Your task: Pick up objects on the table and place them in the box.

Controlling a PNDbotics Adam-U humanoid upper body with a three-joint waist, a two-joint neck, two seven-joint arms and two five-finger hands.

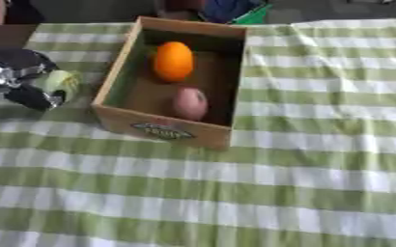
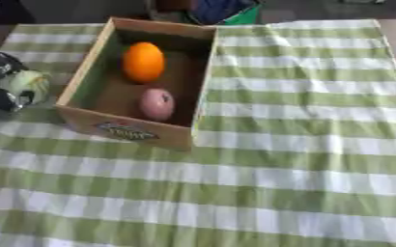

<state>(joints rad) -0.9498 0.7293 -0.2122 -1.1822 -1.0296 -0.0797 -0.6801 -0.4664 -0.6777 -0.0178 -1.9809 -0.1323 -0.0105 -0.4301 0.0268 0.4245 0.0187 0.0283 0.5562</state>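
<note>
Box [image 1: 163, 130] holds orange [image 1: 174, 61]; left hand [image 1: 20, 79] grips pale-green fruit [image 1: 60, 82].

Green-and-white checked cloth [image 1: 319, 144] covers the table, filling most of the frame. At top centre, beyond the cloth's far edge, a blue thing [image 1: 227, 8] with a green thing [image 1: 254, 17] just beside it; both blurred.

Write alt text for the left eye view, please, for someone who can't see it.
A wooden box on a green-and-white checked tablecloth holds an orange fruit and a pinkish one. Left of the box, the robot's left hand curls around a pale green object.
</note>
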